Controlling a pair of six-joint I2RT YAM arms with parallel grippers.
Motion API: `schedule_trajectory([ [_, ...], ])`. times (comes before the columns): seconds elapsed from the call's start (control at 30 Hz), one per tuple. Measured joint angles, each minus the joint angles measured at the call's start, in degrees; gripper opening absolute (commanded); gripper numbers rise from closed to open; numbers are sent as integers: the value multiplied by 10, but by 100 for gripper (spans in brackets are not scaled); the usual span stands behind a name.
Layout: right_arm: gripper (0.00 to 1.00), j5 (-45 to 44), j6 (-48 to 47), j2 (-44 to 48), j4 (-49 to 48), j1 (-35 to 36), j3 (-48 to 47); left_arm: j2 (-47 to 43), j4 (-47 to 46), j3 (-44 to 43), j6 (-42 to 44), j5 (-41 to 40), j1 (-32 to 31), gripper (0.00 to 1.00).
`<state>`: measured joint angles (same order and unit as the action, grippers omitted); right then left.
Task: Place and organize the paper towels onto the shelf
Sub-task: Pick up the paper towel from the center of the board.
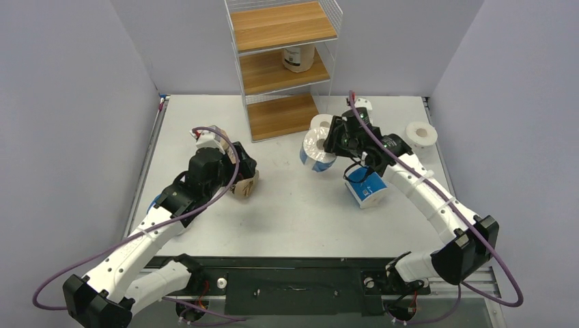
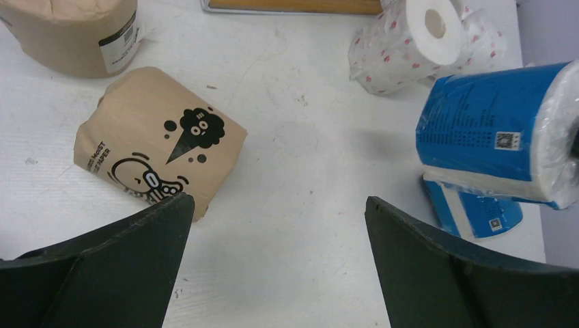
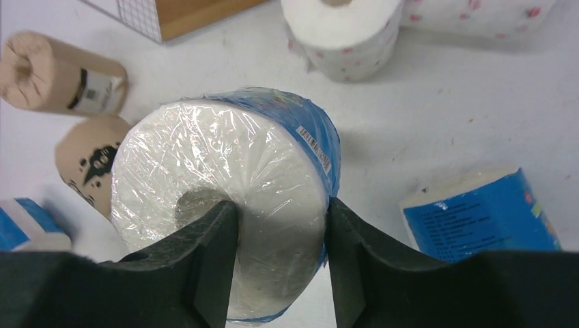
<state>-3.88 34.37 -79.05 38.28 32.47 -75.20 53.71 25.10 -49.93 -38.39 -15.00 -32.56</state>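
**A:** From above, where is the right gripper (image 1: 334, 140)?

**B:** Just right of the foot of the shelf (image 1: 283, 41), pinching a blue roll (image 1: 315, 152). A second blue roll (image 1: 365, 190) lies on the table (image 1: 293, 219) under that arm. One white roll (image 1: 298, 57) stands on the shelf's middle board.

**A:** And the left gripper (image 1: 244, 169)?

**B:** Over a printed tan roll (image 1: 244, 186), on the table's left half.

**A:** What does the left wrist camera show?

**B:** The fingers are spread wide with nothing between them. The printed tan roll lies on its side just ahead of the left finger. A plain tan roll (image 2: 75, 31) sits beyond it. A spotted white roll (image 2: 427, 41) lies near the shelf's base. The blue roll hangs above the second one at the right.

**A:** And the right wrist camera?

**B:** One finger sits in the blue roll's hollow core and the other presses its outside. The roll's wall is squeezed between them. The shelf's corner shows at the top left.
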Motion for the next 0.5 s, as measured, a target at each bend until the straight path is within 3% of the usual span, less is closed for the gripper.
schedule_trajectory([
  [0.33,33,-26,18,-46,31,-33,-225,17,-71,-35,-3,-12,8,96],
  [0.5,33,-27,22,-96,47,-43,-378,18,-198,-45,23,7,9,96],
])
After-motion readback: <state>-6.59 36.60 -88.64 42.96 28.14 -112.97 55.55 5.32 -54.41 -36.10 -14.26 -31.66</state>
